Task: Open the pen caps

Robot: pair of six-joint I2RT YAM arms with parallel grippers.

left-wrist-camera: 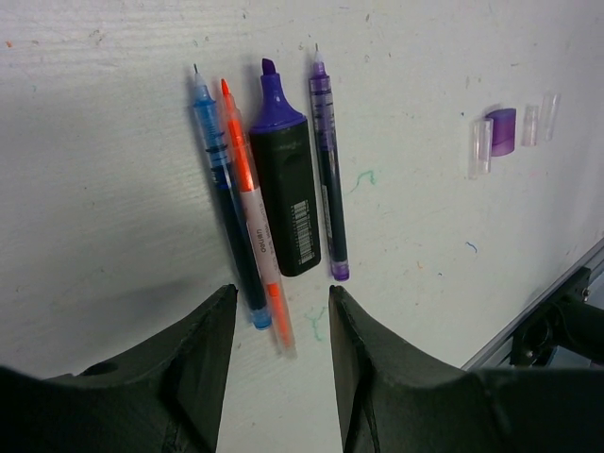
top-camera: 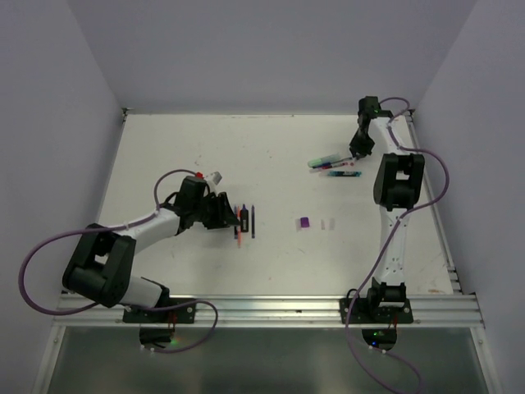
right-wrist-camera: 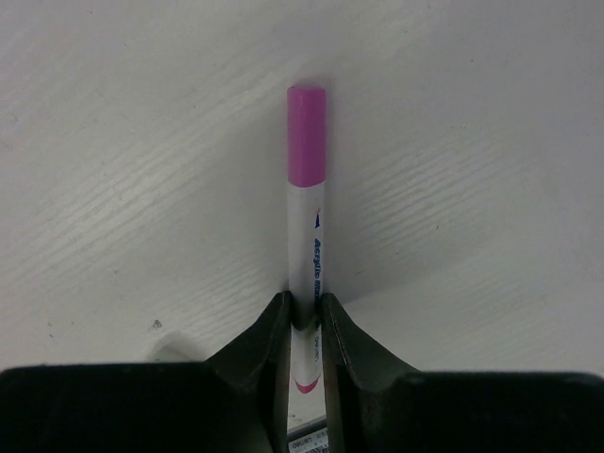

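While left jaws gape near four uncapped pens (left-wrist-camera: 293,198), right jaws clench a smooth pink-capped marker (right-wrist-camera: 307,217).

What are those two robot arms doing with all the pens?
They are pulling caps off pens. The right gripper is clamped on a pink-capped marker, and its cap is not yet off. The left gripper is open, right by four uncapped pens lying side by side. A few loose caps lie on the table beside them.
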